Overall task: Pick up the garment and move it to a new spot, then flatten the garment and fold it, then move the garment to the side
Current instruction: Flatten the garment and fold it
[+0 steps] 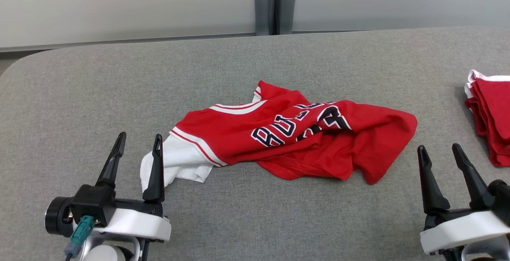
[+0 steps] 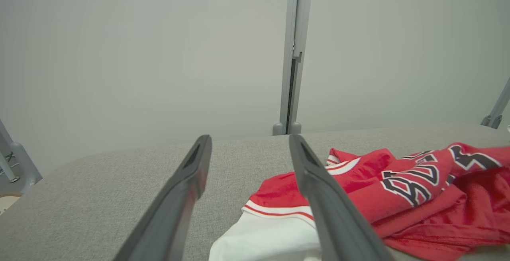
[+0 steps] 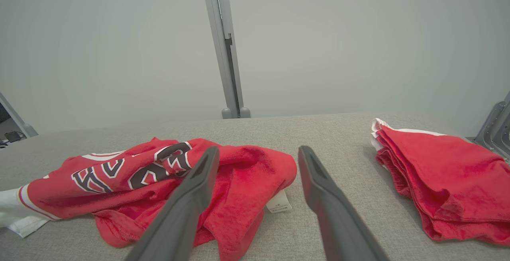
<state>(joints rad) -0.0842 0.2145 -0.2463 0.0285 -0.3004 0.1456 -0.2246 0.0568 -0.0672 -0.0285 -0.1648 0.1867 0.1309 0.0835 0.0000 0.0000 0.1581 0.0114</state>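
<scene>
A grey fabric-covered table (image 1: 79, 93) with a rounded far-left corner stands in front of a pale wall, with a grey metal post (image 1: 275, 6) rising behind the middle of its far edge.

A crumpled red jersey with white trim, one white sleeve and dark, white-outlined lettering (image 1: 295, 137) lies in a loose heap at the middle of the table. Its white sleeve trails towards the near-left side and its red body bunches towards the right. In the right wrist view a small white label pokes out from under its red hem.

A neatly folded red garment with a white edge (image 1: 488, 121) sits at the table's right edge, well apart from the jersey.

The left gripper (image 1: 139, 135) is near the table's front-left part, with its two dark fingers spread wide and nothing between them. One finger crosses in front of the white sleeve, but it does not touch the cloth.

The right gripper (image 1: 438, 146) is near the front-right part, between the jersey and the folded garment. Its fingers are also spread wide and empty.
</scene>
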